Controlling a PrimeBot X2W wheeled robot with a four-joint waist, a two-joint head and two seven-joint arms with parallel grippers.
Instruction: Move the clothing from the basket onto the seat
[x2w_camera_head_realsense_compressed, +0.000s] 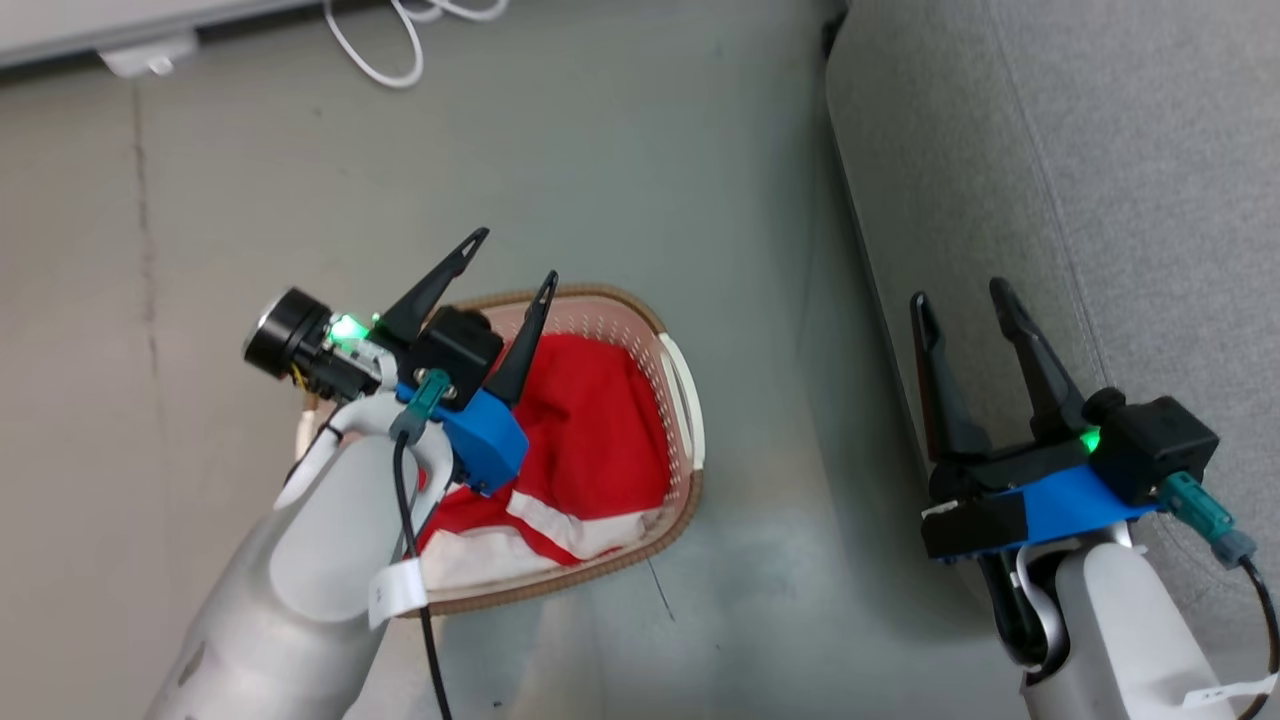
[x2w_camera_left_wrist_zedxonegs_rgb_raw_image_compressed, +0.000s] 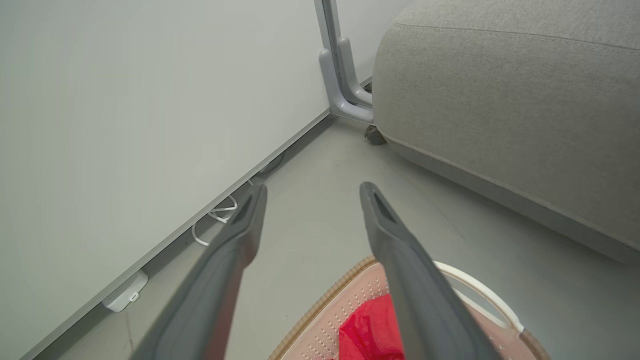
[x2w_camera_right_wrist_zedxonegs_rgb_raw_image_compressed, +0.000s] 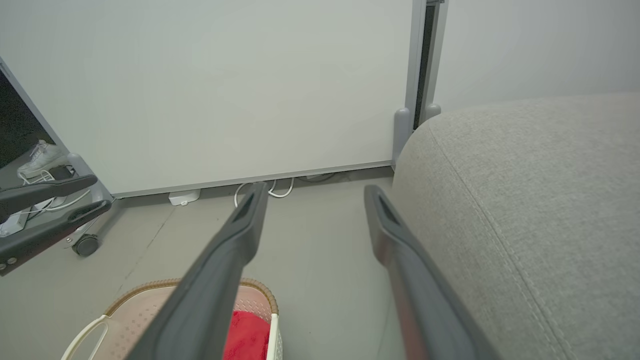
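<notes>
The cream perforated basket (x2w_camera_head_realsense_compressed: 680, 400) with a brown rim stands on the floor. Inside lies the red clothing (x2w_camera_head_realsense_compressed: 590, 430), and one piece shows white bands (x2w_camera_head_realsense_compressed: 560, 525). My left gripper (x2w_camera_head_realsense_compressed: 517, 257) hovers open above the basket's far left part, empty. The grey seat (x2w_camera_head_realsense_compressed: 1100, 180) fills the right side. My right gripper (x2w_camera_head_realsense_compressed: 962, 302) is open and empty over the seat's left edge. In the left wrist view my left gripper (x2w_camera_left_wrist_zedxonegs_rgb_raw_image_compressed: 312, 192) points past the basket rim (x2w_camera_left_wrist_zedxonegs_rgb_raw_image_compressed: 325, 300) and the clothing (x2w_camera_left_wrist_zedxonegs_rgb_raw_image_compressed: 367, 330) toward the grey post. The right wrist view has my right gripper (x2w_camera_right_wrist_zedxonegs_rgb_raw_image_compressed: 315, 192), the basket (x2w_camera_right_wrist_zedxonegs_rgb_raw_image_compressed: 150, 310) and the seat (x2w_camera_right_wrist_zedxonegs_rgb_raw_image_compressed: 525, 210).
A white cable (x2w_camera_head_realsense_compressed: 385, 45) and a white wall box (x2w_camera_head_realsense_compressed: 150, 60) lie along the baseboard at the far side. A grey post on a castor (x2w_camera_left_wrist_zedxonegs_rgb_raw_image_compressed: 350, 90) stands by the seat's corner. Bare grey floor (x2w_camera_head_realsense_compressed: 760, 300) separates the basket from the seat.
</notes>
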